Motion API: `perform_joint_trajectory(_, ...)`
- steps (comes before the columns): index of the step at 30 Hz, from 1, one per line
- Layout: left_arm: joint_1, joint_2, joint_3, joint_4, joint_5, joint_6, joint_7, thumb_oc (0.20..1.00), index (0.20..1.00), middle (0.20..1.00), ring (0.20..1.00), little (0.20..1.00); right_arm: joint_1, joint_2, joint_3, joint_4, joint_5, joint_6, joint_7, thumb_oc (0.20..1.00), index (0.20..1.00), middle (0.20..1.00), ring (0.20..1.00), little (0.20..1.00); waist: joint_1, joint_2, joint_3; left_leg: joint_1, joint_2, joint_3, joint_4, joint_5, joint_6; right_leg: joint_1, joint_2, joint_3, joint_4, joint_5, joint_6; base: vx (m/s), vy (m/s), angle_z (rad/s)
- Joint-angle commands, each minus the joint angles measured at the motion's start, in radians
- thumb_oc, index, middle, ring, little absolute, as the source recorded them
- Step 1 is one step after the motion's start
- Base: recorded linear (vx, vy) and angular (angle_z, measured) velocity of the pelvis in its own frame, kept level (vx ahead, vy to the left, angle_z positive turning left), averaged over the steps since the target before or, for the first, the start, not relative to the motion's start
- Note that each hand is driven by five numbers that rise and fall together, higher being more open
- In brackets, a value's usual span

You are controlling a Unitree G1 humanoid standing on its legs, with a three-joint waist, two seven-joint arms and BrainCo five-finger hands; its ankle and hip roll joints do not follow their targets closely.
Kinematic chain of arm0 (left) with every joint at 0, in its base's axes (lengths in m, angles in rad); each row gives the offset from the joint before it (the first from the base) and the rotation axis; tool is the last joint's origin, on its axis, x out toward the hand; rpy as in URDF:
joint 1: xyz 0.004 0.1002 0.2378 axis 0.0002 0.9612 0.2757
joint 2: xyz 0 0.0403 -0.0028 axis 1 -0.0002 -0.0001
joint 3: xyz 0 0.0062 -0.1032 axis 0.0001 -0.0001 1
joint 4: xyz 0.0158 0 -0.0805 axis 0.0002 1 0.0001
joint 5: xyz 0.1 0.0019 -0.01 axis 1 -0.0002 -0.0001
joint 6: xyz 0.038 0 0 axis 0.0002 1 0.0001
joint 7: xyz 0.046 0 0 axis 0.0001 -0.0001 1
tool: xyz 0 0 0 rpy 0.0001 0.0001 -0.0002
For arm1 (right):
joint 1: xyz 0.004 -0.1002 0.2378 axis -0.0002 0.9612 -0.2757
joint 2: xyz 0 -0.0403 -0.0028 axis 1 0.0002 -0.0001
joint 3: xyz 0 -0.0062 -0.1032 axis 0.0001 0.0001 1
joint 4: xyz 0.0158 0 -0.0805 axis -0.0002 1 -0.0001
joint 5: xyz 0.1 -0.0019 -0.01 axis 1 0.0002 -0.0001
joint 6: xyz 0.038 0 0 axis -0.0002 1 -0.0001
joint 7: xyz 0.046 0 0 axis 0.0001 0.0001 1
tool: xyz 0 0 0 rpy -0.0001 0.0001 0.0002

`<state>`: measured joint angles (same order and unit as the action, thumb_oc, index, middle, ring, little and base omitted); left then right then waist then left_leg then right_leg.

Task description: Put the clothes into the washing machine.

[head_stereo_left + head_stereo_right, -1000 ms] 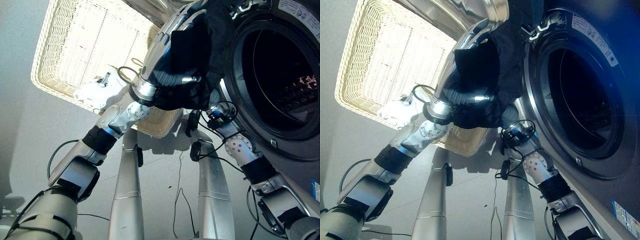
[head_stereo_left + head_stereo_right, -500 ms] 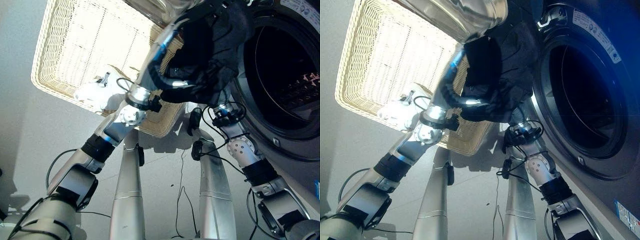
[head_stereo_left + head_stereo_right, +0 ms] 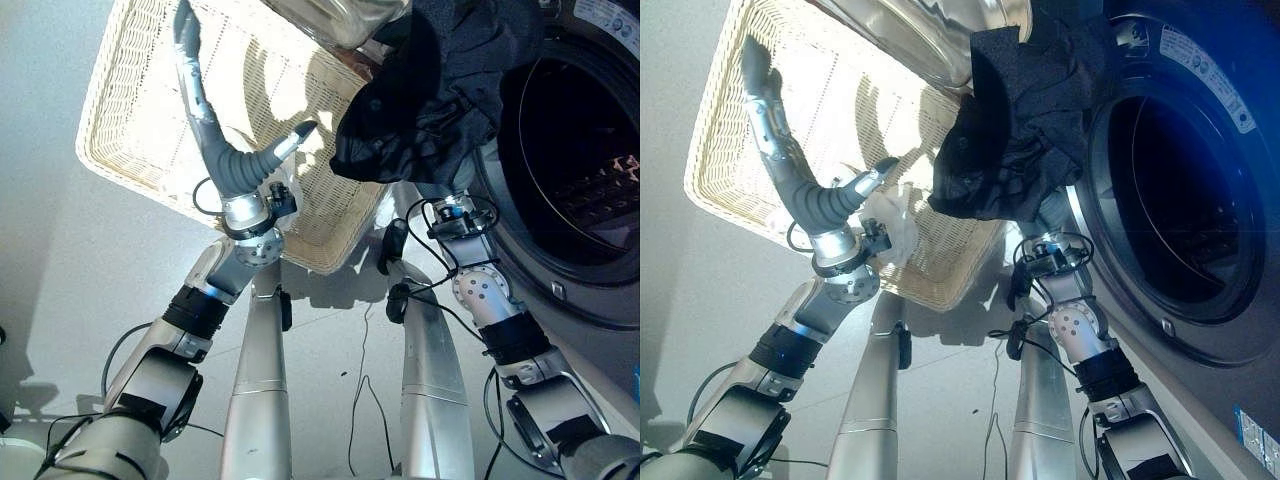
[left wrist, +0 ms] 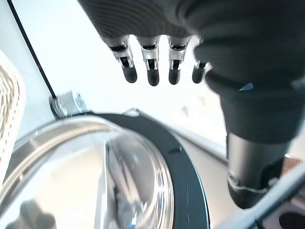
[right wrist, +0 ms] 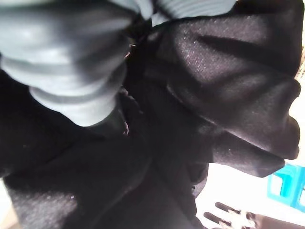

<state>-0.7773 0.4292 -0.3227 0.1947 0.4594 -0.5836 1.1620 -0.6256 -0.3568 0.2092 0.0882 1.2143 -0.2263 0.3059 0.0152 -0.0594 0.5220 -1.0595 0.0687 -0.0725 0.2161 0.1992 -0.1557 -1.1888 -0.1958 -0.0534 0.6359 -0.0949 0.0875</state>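
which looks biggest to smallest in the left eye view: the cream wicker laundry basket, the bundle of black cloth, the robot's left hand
1. Cream wicker laundry basket, the largest by area.
2. Bundle of black cloth, bunched at the rim of the washing machine's round dark opening.
3. Left hand, slim, fingers straight, raised over the basket.

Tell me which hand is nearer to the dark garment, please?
Right. The right hand is buried in the dark garment by the washing machine opening; the left hand is apart from it, over the wicker basket.
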Motion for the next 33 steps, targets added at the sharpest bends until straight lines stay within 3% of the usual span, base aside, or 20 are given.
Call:
perform_joint_trajectory(1, -0.042, -0.016, 0.028, 0.031, 0.014, 0.024, -0.010, 1.000, 1.000, 1.000, 1.000, 1.000, -0.013, 0.000, -0.012, -0.070, 0.062, 0.011, -0.008, 0.200, 0.200, 0.200, 0.200, 0.200, -0.025, 0.027, -0.002, -0.032, -0.069, 0.010, 0.129, -0.088, 0.042, 0.070, 0.053, -0.070, -0.238, 0.227, 0.055, 0.00, 0.000, 0.00)
perform_joint_trajectory(8, -0.093, 0.033, -0.032, 0.299, -0.084, 0.155, -0.020, 1.000, 1.000, 1.000, 1.000, 1.000, -0.035, -0.053, 0.018, 0.206, 0.220, 0.071, 0.030, 0.200, 0.200, 0.200, 0.200, 0.200, -0.032, 0.036, -0.002, -0.026, -0.059, 0.024, 0.129, -0.082, 0.033, 0.075, 0.060, -0.067, -0.243, 0.230, 0.053, -0.01, 0.040, -0.01)
perform_joint_trajectory(13, -0.160, 0.063, -0.066, 0.519, -0.236, 0.166, -0.048, 1.000, 1.000, 1.000, 1.000, 1.000, -0.101, -0.097, 0.026, 0.501, 0.434, 0.076, 0.035, 0.200, 0.200, 0.200, 0.200, 0.200, -0.039, 0.040, -0.002, -0.021, -0.042, 0.039, 0.121, -0.080, 0.025, 0.080, 0.071, -0.061, -0.251, 0.225, 0.048, -0.01, 0.069, -0.03)
perform_joint_trajectory(18, -0.211, 0.086, -0.073, 0.650, -0.344, 0.130, -0.088, 1.000, 1.000, 1.000, 1.000, 1.000, -0.193, -0.150, -0.046, 0.768, 0.529, 0.046, -0.091, 0.200, 0.200, 0.200, 0.200, 0.200, -0.037, 0.046, -0.002, -0.014, -0.026, 0.053, 0.111, -0.083, 0.021, 0.087, 0.081, -0.057, -0.257, 0.215, 0.040, 0.00, 0.034, -0.07)
perform_joint_trajectory(20, -0.220, 0.097, -0.078, 0.694, -0.368, 0.103, -0.098, 1.000, 1.000, 1.000, 1.000, 1.000, -0.287, -0.235, -0.125, 0.887, 0.567, -0.050, -0.265, 0.200, 0.200, 0.200, 0.200, 0.200, -0.030, 0.045, -0.002, -0.010, -0.023, 0.048, 0.119, -0.097, 0.020, 0.093, 0.082, -0.058, -0.256, 0.215, 0.042, 0.02, -0.034, -0.07)
perform_joint_trajectory(23, -0.199, 0.105, -0.083, 0.691, -0.345, 0.086, -0.083, 1.000, 1.000, 1.000, 1.000, 1.000, -0.375, -0.328, -0.189, 0.936, 0.649, -0.309, -0.367, 0.200, 0.200, 0.200, 0.200, 0.200, -0.024, 0.037, -0.002, -0.015, -0.019, 0.037, 0.129, -0.117, 0.024, 0.102, 0.084, -0.067, -0.260, 0.215, 0.047, 0.00, -0.080, -0.03)
perform_joint_trajectory(24, -0.191, 0.110, -0.088, 0.676, -0.340, 0.091, -0.072, 1.000, 1.000, 1.000, 1.000, 1.000, -0.390, -0.340, -0.192, 0.899, 0.627, -0.426, -0.400, 0.200, 0.200, 0.200, 0.200, 0.200, -0.024, 0.035, -0.002, -0.019, -0.017, 0.034, 0.127, -0.118, 0.023, 0.102, 0.087, -0.070, -0.262, 0.217, 0.047, -0.01, -0.050, 0.00)
perform_joint_trajectory(25, -0.188, 0.115, -0.095, 0.660, -0.345, 0.102, -0.064, 1.000, 1.000, 1.000, 1.000, 1.000, -0.394, -0.344, -0.185, 0.859, 0.558, -0.480, -0.449, 0.200, 0.200, 0.200, 0.200, 0.200, -0.026, 0.032, -0.002, -0.021, -0.016, 0.034, 0.125, -0.116, 0.022, 0.101, 0.088, -0.071, -0.265, 0.222, 0.050, 0.00, 0.000, 0.00)
perform_joint_trajectory(26, -0.193, 0.122, -0.101, 0.652, -0.353, 0.111, -0.064, 1.000, 1.000, 1.000, 1.000, 1.000, -0.400, -0.345, -0.179, 0.825, 0.488, -0.493, -0.502, 0.200, 0.200, 0.200, 0.200, 0.200, -0.028, 0.030, -0.002, -0.021, -0.018, 0.031, 0.123, -0.115, 0.023, 0.100, 0.088, -0.071, -0.268, 0.226, 0.051, 0.00, 0.000, 0.00)
perform_joint_trajectory(27, -0.201, 0.129, -0.106, 0.647, -0.362, 0.119, -0.066, 1.000, 1.000, 1.000, 1.000, 1.000, -0.409, -0.349, -0.172, 0.798, 0.440, -0.496, -0.532, 0.627, 0.627, 0.627, 0.627, 0.627, -0.030, 0.028, -0.002, -0.021, -0.020, 0.029, 0.120, -0.115, 0.024, 0.099, 0.089, -0.071, -0.272, 0.230, 0.052, -0.04, 0.001, -0.03)
perform_joint_trajectory(28, -0.217, 0.139, -0.115, 0.640, -0.375, 0.132, -0.074, 1.000, 1.000, 1.000, 1.000, 1.000, -0.436, -0.370, -0.149, 0.788, 0.350, -0.463, -0.567, 1.000, 1.000, 1.000, 1.000, 1.000, -0.028, 0.025, -0.002, -0.018, -0.022, 0.027, 0.110, -0.114, 0.026, 0.102, 0.089, -0.072, -0.279, 0.230, 0.052, -0.05, 0.000, -0.02)
perform_joint_trajectory(29, -0.230, 0.149, -0.120, 0.641, -0.391, 0.140, -0.085, 1.000, 1.000, 1.000, 1.000, 1.000, -0.454, -0.387, -0.130, 0.780, 0.260, -0.414, -0.583, 1.000, 1.000, 1.000, 1.000, 1.000, -0.028, 0.024, -0.002, -0.016, -0.024, 0.023, 0.102, -0.111, 0.027, 0.102, 0.089, -0.073, -0.285, 0.232, 0.052, -0.06, 0.000, -0.03)
perform_joint_trajectory(33, -0.250, 0.180, -0.133, 0.671, -0.419, 0.135, -0.125, 1.000, 1.000, 1.000, 1.000, 1.000, -0.444, -0.437, -0.080, 0.855, 0.196, -0.265, -0.468, 1.000, 1.000, 1.000, 1.000, 1.000, -0.021, 0.016, -0.002, -0.005, -0.038, 0.007, 0.093, -0.106, 0.032, 0.113, 0.091, -0.080, -0.294, 0.230, 0.045, -0.02, -0.027, -0.03)
